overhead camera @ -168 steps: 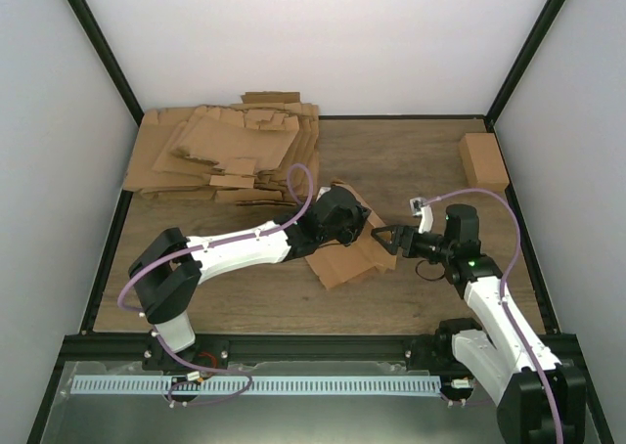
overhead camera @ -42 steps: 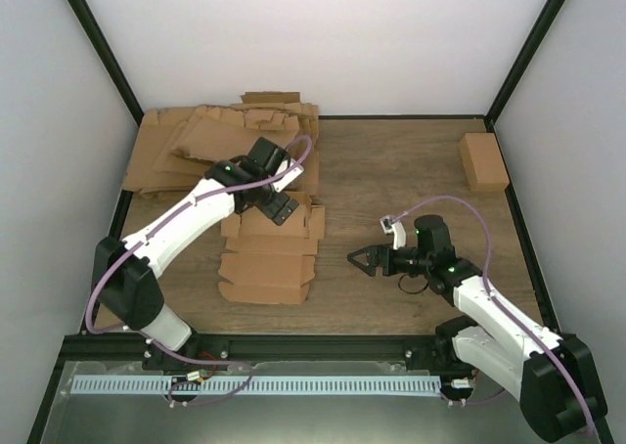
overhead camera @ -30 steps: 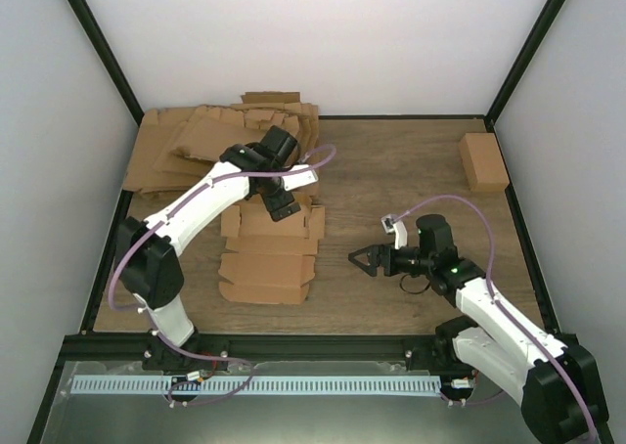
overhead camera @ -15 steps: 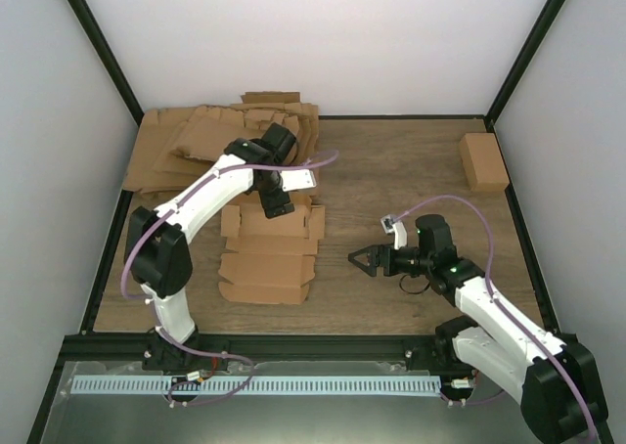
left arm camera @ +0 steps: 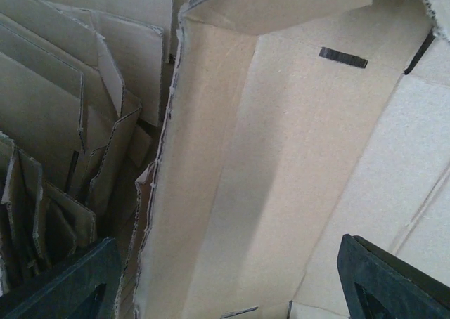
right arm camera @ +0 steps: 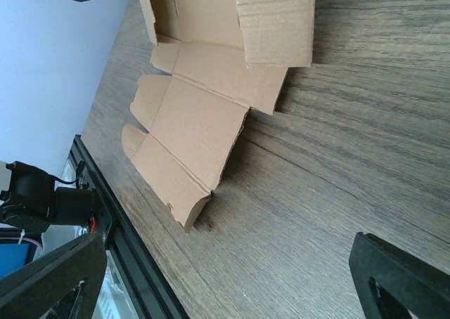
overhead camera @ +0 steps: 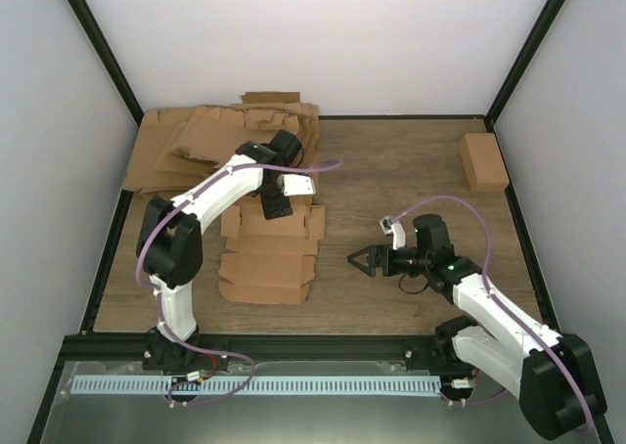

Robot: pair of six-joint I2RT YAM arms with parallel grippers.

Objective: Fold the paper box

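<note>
1. paper box (overhead camera: 266, 256): lies open & flat on the table (overhead camera: 411, 170), left of centre. It's an unfolded sheet w/ creased panels, flaps & tabs, long axis running near-to-far
2. Its far end sits just beside the near edge of the heap of flat sheets (overhead camera: 196, 151) in the far-left corner; top view can't settle whether they overlap
3. L arm reaches across the heap's near-right part w/ the wrist bent down; L gripper (overhead camera: 275, 207) is over the sheet's far end
4. L wrist cam: claw spread wide, L fingers (left arm camera: 63, 284) sit in the two lower corners w/ nothing btwn them but cardboard below; can't tell if the tips touch it
5. Same cam: pale inner face of a box panel w/ a dark slot (left arm camera: 342, 57) cut in it, and a long side flap on its left edge tilted up a bit; ragged heap edges lie just left of that
6. R gripper (overhead camera: 360, 260): right of the box & apart from it, low over bare wood, tips pointing left at the sheet
7. R wrist cam: claw wide too, R fingers (right arm camera: 404, 277) at both lower corners, holding nothing. Wood grain shows btwn them; box lies ahead w/ rounded tabs on the edge away from the cam, and one end flap curls up a little w/ shadow under it
8. small brown carton (overhead camera: 483, 160): far-right corner by the frame, well apart from both arms & the sheet
</note>
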